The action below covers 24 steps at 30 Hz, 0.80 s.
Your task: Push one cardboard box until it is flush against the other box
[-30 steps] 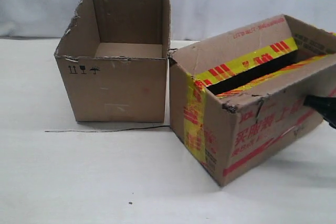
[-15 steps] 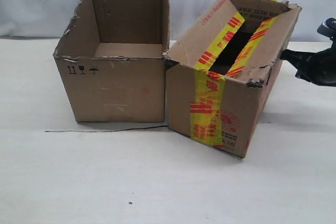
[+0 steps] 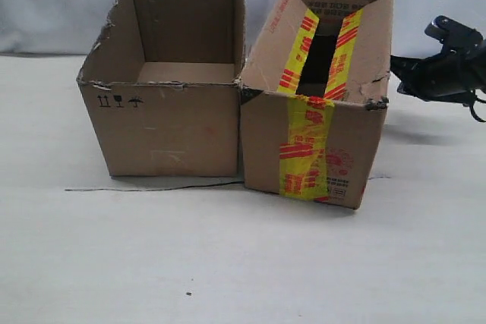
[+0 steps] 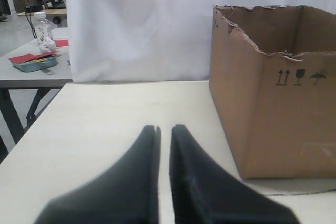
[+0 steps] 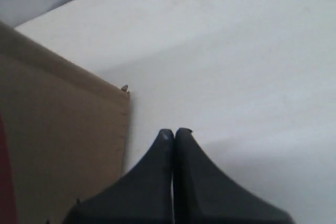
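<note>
The cardboard box (image 3: pixel 311 142), striped with yellow-and-red tape, stands with a short end facing the exterior camera. Its long side slants away from the other box (image 3: pixel 167 127), the plain open carton with black handling symbols, but I see no gap at the near corner. My right gripper (image 3: pixel 395 66) is shut and empty, just right of the taped box's upper far edge. The right wrist view shows its fingertips (image 5: pixel 175 131) beside the box's brown wall (image 5: pixel 63 129); whether they touch it is unclear. My left gripper (image 4: pixel 164 127) is shut and empty, short of the plain box (image 4: pixel 278 108).
A thin dark wire (image 3: pixel 152 187) lies on the white table in front of the plain box. White cloth hangs behind the table. In the left wrist view, a second table (image 4: pixel 37 66) with clutter stands beyond the table's edge.
The taped box has swung round from slanting across the table to a smaller slant beside the plain box. The right gripper has moved back and up along its right side.
</note>
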{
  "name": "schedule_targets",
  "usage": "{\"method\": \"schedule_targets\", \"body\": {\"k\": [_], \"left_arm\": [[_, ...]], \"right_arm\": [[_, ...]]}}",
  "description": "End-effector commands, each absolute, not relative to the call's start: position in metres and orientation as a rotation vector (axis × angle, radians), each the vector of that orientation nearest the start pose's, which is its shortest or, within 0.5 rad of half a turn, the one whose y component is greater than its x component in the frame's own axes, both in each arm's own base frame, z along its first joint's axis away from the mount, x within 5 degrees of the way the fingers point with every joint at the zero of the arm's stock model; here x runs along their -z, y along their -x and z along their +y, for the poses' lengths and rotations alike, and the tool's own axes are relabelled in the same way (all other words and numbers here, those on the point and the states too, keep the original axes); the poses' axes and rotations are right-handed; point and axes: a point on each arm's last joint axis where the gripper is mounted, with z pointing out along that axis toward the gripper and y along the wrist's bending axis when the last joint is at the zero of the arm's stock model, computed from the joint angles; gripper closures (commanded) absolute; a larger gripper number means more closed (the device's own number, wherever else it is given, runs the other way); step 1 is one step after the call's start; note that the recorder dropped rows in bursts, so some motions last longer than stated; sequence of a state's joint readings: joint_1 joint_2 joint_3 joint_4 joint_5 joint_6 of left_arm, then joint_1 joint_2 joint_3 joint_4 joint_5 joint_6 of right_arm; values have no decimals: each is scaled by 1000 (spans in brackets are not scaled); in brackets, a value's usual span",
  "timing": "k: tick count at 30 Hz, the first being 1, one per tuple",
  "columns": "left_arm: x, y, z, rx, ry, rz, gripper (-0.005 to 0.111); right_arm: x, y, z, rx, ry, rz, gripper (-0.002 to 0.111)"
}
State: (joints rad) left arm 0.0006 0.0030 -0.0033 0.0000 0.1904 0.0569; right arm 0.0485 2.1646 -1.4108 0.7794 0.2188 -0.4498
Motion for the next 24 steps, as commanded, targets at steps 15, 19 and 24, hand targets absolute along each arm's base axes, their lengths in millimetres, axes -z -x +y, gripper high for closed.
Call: {"method": "schedule_targets", "body": {"k": [15, 19, 24], "left_arm": [[-196, -56, 0, -37, -37, 1673, 107], [-196, -56, 0, -37, -37, 1673, 107], [-196, -56, 0, -37, -37, 1673, 107]], "right_arm": [[-157, -503, 58, -403, -68, 2309, 109], [-194, -488, 43, -497, -33, 2350, 109], [-251, -440, 25, -440, 2, 2315, 109]]}}
